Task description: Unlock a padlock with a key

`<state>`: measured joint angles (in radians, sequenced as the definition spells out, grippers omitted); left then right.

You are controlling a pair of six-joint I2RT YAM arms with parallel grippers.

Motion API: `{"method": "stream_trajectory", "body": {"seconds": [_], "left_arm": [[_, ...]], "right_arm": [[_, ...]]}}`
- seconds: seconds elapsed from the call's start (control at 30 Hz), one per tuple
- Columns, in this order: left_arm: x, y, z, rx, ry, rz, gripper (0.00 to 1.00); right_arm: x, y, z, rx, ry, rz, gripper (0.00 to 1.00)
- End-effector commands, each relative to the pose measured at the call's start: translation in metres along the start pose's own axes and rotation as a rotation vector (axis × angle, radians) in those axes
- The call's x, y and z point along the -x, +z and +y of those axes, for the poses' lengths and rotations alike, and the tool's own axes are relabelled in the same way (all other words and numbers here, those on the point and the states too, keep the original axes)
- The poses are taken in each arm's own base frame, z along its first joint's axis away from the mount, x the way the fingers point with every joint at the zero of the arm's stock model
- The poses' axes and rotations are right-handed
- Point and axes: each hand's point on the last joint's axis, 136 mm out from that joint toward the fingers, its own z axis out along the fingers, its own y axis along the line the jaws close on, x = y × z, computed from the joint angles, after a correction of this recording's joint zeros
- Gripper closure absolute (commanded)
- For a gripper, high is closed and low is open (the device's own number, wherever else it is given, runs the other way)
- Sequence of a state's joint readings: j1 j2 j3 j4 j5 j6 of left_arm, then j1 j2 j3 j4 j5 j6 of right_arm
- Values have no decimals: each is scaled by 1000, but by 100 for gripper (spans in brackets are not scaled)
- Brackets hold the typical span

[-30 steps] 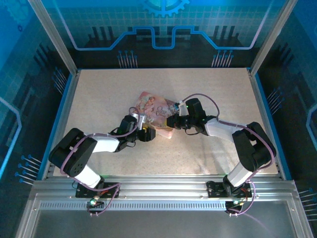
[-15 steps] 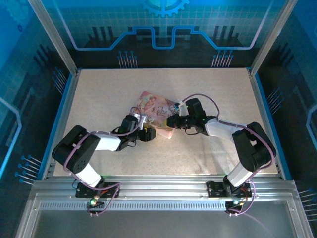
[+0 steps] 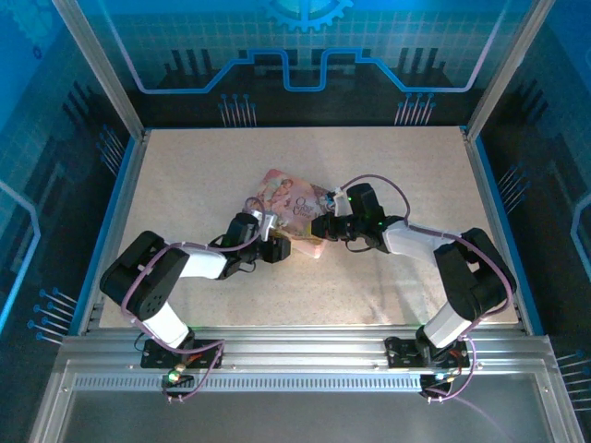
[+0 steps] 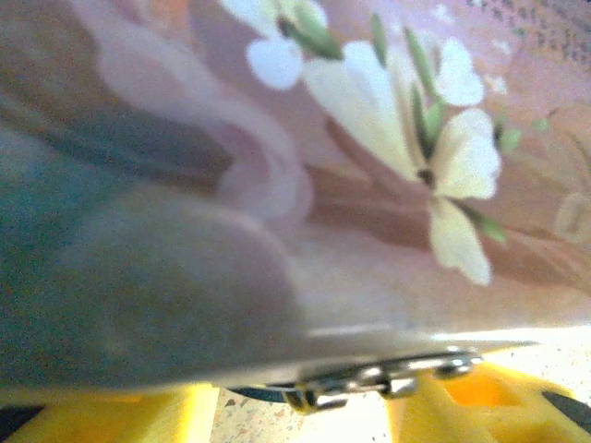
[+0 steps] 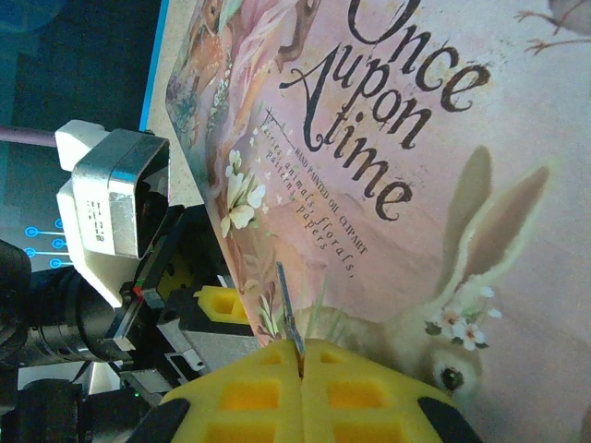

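Observation:
The pink illustrated tin (image 3: 292, 205) lies mid-table with both grippers at it. My right gripper (image 5: 302, 355) is shut on the key (image 5: 285, 300), a thin dark sliver that sticks up from the yellow pads over the tin's lid (image 5: 443, 138). In the top view the right gripper (image 3: 319, 227) is at the tin's right edge. My left gripper (image 3: 279, 250) is at the tin's near left corner. Its yellow fingers (image 4: 102, 415) stand on either side of a small blurred metal piece, the padlock (image 4: 383, 377), under the tin's side (image 4: 369, 185), and they are still closing.
The table (image 3: 185, 175) is beige and speckled, with a blue rim and metal frame posts at its corners. The left arm's camera housing (image 5: 111, 198) and one yellow finger (image 5: 218, 303) sit just left of the key's tip.
The left arm's elbow has shifted slightly. Both grippers stay at the tin and the left one is closing.

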<state>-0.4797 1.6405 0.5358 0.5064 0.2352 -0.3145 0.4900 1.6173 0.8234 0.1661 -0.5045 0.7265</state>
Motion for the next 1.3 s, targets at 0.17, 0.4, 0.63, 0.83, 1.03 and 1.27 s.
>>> {"method": "stream_trajectory", "body": {"seconds": [0.17, 0.4, 0.63, 0.83, 1.03, 1.27], "left_arm": [[20, 1, -15, -61, 23, -35, 56], [21, 1, -15, -61, 13, -36, 66], [24, -3, -20, -75, -12, -39, 73], [25, -15, -33, -110, -77, -27, 75], [27, -36, -46, -123, -169, -6, 76], [38, -59, -65, -155, -259, 10, 78]], "right_arm": [[-47, 1, -48, -158, 110, 124, 93], [-44, 0, -46, -150, 106, 116, 93], [-33, -5, -32, -121, 48, 70, 93], [-13, -24, -8, -111, -88, -39, 94], [-15, -45, 7, -130, -221, -117, 94], [-26, -63, 31, -82, -356, -205, 94]]}}
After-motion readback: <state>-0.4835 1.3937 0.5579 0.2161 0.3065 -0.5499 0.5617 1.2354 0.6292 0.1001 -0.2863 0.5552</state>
